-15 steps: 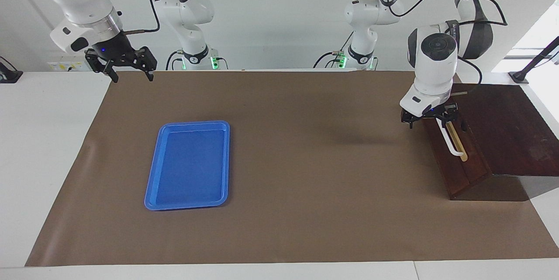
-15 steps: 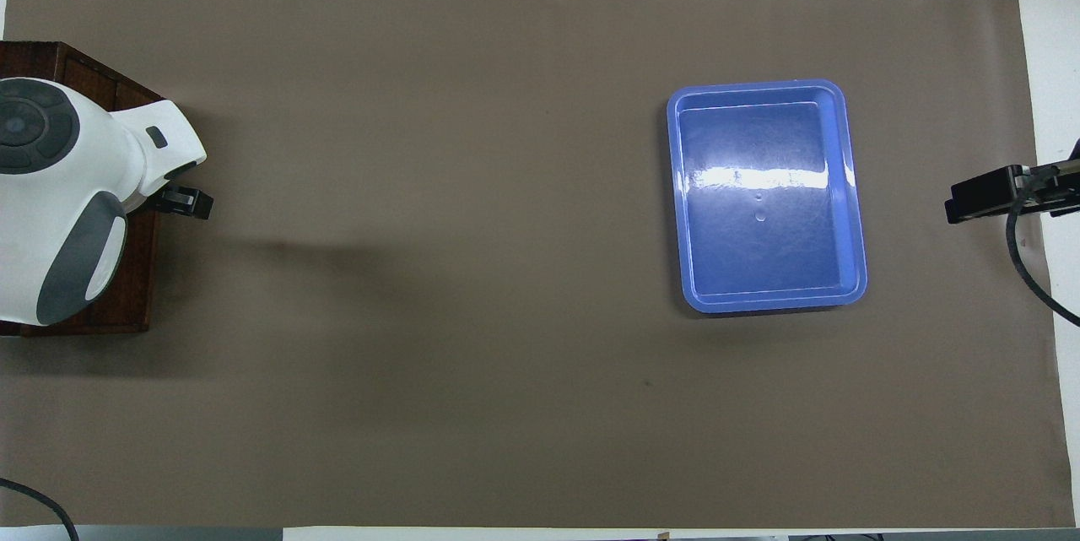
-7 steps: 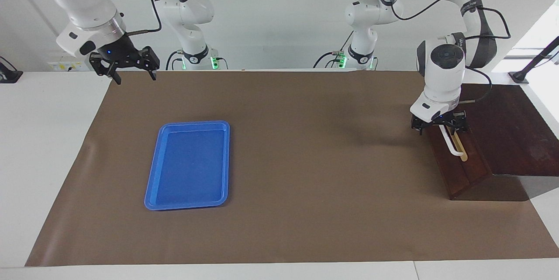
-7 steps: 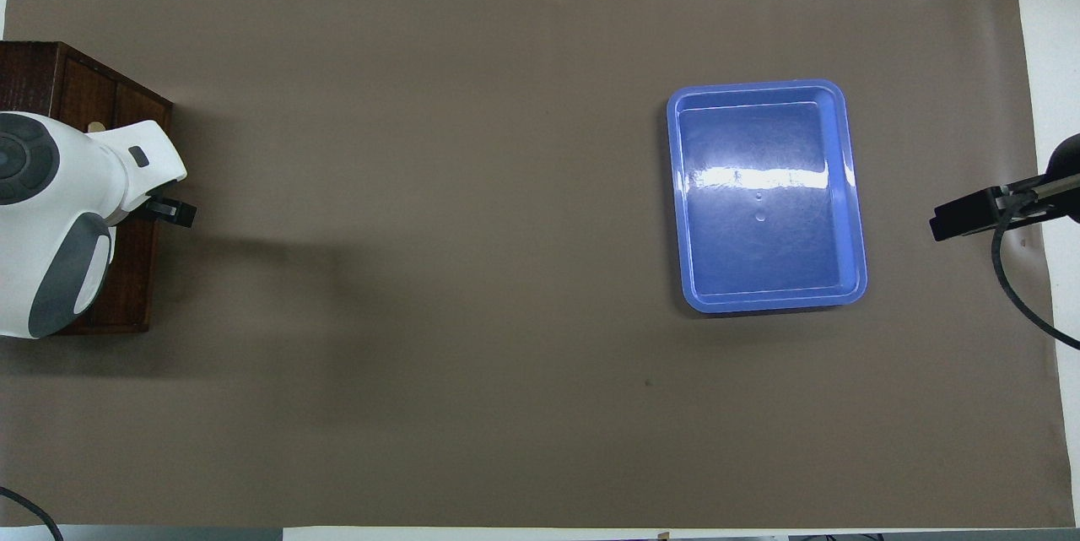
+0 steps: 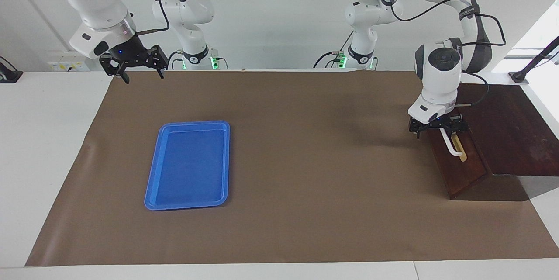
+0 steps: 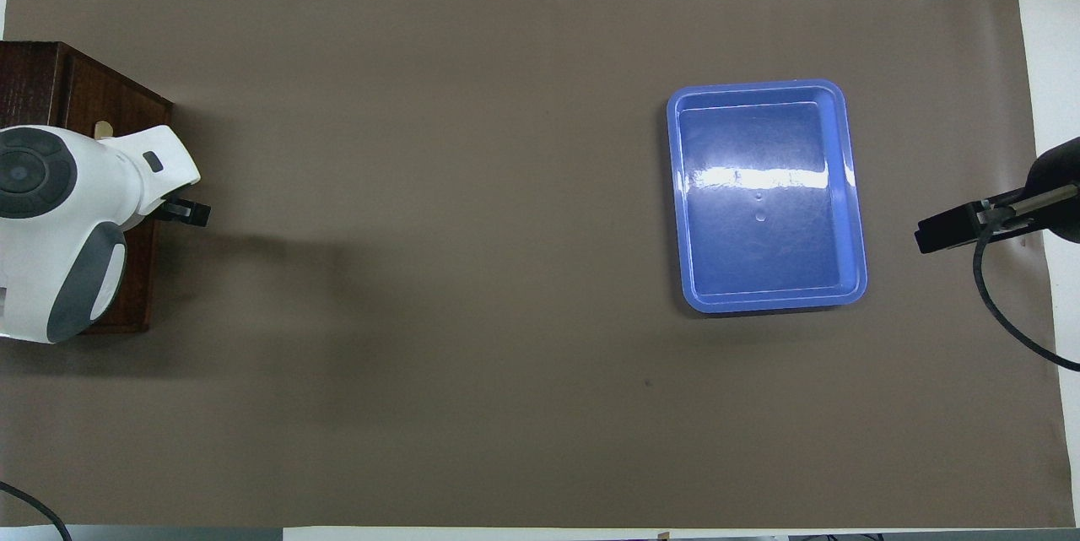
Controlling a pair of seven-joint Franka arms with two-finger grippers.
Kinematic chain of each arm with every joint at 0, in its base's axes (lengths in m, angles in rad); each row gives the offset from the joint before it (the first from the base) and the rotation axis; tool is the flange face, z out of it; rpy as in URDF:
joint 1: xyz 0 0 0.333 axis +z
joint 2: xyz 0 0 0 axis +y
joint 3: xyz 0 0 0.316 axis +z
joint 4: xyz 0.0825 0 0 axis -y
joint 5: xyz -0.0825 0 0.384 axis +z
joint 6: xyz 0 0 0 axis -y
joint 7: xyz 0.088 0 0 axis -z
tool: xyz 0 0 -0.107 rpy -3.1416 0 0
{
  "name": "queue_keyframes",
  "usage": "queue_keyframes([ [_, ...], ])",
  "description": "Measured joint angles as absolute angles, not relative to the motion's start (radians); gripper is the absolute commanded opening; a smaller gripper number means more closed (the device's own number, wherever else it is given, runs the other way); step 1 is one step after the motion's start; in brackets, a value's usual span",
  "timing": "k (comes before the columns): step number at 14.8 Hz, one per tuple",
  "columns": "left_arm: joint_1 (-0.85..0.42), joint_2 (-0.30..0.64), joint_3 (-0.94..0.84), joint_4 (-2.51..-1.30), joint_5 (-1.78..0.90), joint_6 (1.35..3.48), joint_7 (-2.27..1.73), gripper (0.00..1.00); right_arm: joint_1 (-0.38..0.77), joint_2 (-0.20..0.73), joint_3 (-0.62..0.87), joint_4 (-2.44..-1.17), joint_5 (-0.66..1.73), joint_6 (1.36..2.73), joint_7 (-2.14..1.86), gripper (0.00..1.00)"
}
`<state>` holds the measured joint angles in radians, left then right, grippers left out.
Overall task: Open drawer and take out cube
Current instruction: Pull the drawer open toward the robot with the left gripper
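The drawer [image 5: 463, 166] sits shut in its dark wooden box [image 5: 511, 131] at the left arm's end of the table. From above, the drawer [image 6: 89, 98] is partly covered by the left wrist. Its white bar handle [image 5: 453, 148] runs along a tan strip. My left gripper [image 5: 439, 131] is open at the drawer front, with a finger on either side of the end of the handle nearer the robots. My right gripper [image 5: 133, 74] hangs open in the air over the mat's edge at the right arm's end. The cube is hidden.
A flat blue tray [image 5: 150, 188] lies on the brown mat [image 5: 305, 162] toward the right arm's end, seen from above as the tray [image 6: 675, 195]. White tabletop borders the mat.
My left gripper has come down along the drawer front onto the handle's end. My right gripper has drifted a little toward the table's middle. The drawer has not moved.
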<state>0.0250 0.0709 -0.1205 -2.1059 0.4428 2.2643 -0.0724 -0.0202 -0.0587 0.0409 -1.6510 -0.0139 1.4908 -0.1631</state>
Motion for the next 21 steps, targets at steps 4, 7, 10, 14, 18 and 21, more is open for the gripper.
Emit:
queue_keyframes([
  [4, -0.078, 0.071, -0.122, -2.099, 0.383, 2.261, -0.234, 1.00, -0.021, -0.059, 0.040, -1.651, -0.014, 1.491, -0.163, 1.00],
  [7, -0.104, 0.071, -0.121, -2.098, 0.361, 2.255, -0.290, 1.00, -0.021, -0.059, 0.039, -1.651, -0.014, 1.491, -0.163, 1.00],
  [10, -0.104, 0.071, -0.118, -2.094, 0.324, 2.254, -0.301, 1.00, -0.025, -0.059, 0.038, -1.651, -0.014, 1.491, -0.163, 1.00],
  [14, -0.123, 0.075, -0.120, -2.080, 0.283, 2.254, -0.359, 1.00, -0.029, -0.059, 0.037, -1.651, -0.014, 1.491, -0.163, 1.00],
  [18, -0.133, 0.095, -0.121, -2.036, 0.262, 2.231, -0.378, 1.00, -0.029, -0.059, 0.037, -1.651, -0.014, 1.491, -0.163, 1.00],
  [21, -0.135, 0.123, -0.122, -1.937, 0.248, 2.144, -0.378, 1.00, -0.027, -0.059, 0.040, -1.651, -0.014, 1.491, -0.165, 1.00],
])
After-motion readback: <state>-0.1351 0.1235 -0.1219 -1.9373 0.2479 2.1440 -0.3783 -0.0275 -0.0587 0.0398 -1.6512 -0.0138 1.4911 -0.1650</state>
